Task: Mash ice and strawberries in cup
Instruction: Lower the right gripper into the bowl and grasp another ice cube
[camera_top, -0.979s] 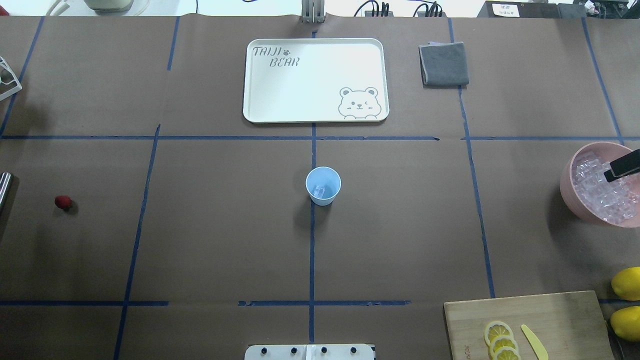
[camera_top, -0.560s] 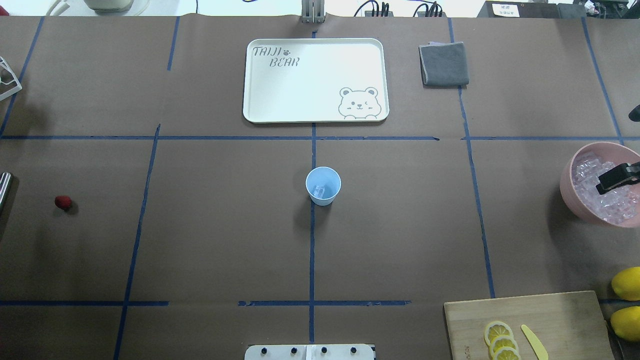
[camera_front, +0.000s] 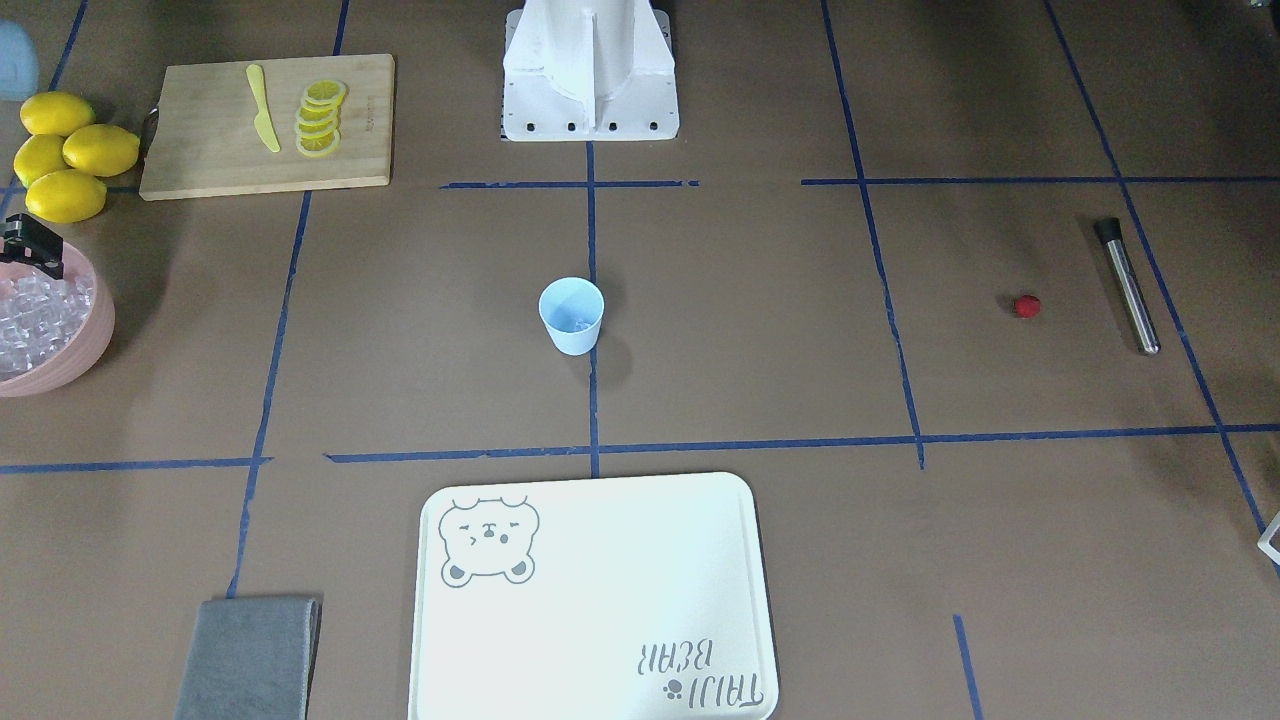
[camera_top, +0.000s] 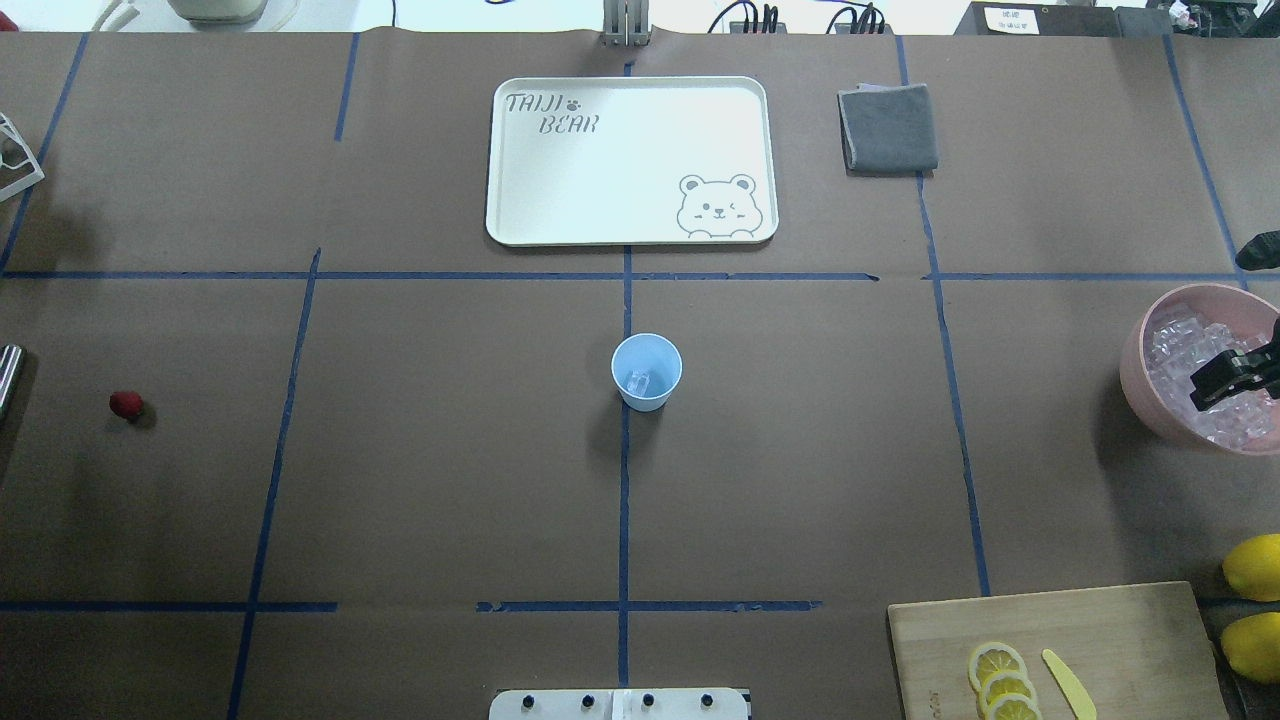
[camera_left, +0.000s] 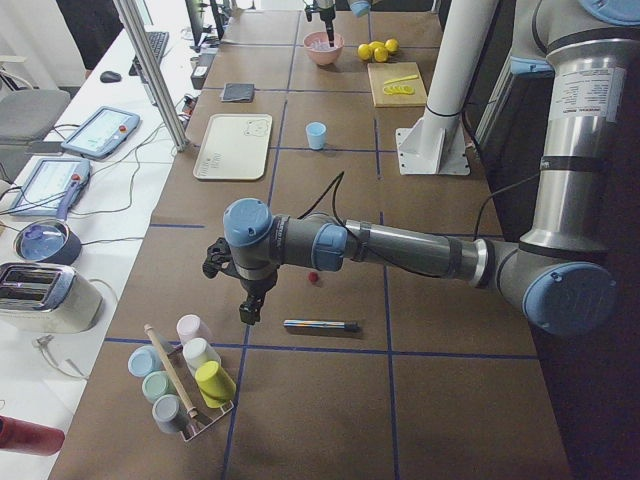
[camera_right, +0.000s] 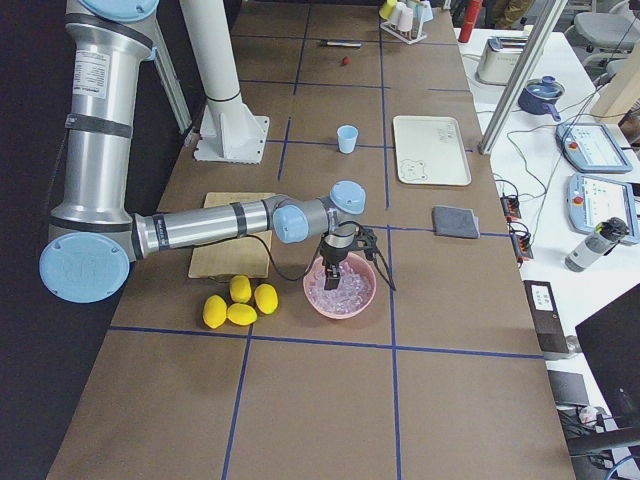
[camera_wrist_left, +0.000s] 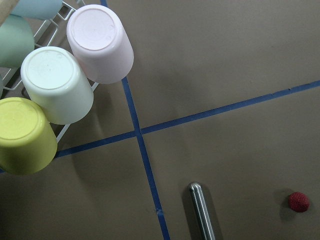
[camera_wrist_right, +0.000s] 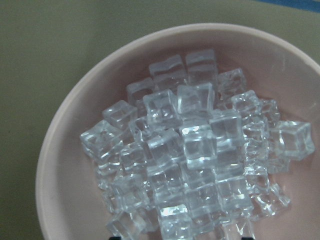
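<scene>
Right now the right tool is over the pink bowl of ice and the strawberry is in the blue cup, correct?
No: the overhead view shows the strawberry lying on the table, far from the cup. The right tool is over the bowl of ice.

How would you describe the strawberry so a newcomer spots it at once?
From the light-blue cup at the centre of the table, look toward the robot's left end. A metal muddler with a black tip lies there; the strawberry sits beside it, on the cup's side. It is the only red thing on the table.
</scene>
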